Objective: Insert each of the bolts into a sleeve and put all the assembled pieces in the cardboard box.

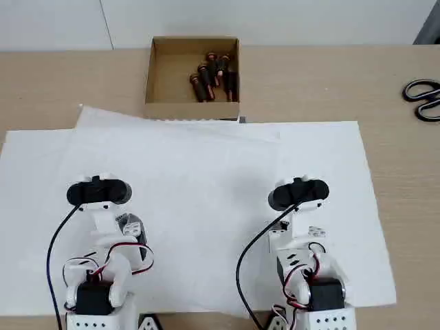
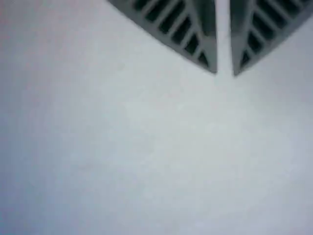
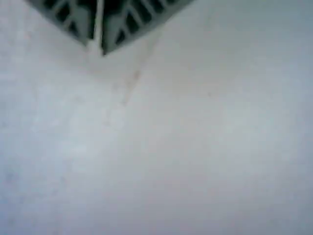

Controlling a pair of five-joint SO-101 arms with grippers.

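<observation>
The cardboard box [image 1: 165, 75] stands at the back of the table, beyond the white paper [image 1: 199, 206]. Several dark bolt-and-sleeve pieces [image 1: 213, 77] lie in its right half. Both arms are folded back near the front edge, far from the box, the left arm [image 1: 100, 192] on the left and the right arm [image 1: 297, 194] on the right. In the left wrist view my left gripper [image 2: 225, 72] hangs close over bare paper, fingers together with nothing between them. My right gripper [image 3: 97, 48] is likewise shut and empty just above the paper.
Black-handled scissors [image 1: 423, 98] lie at the table's far right edge. A second paper sheet [image 1: 124, 120] lies askew on top of the main one, in front of the box. Cables [image 1: 55, 247] run beside each arm base.
</observation>
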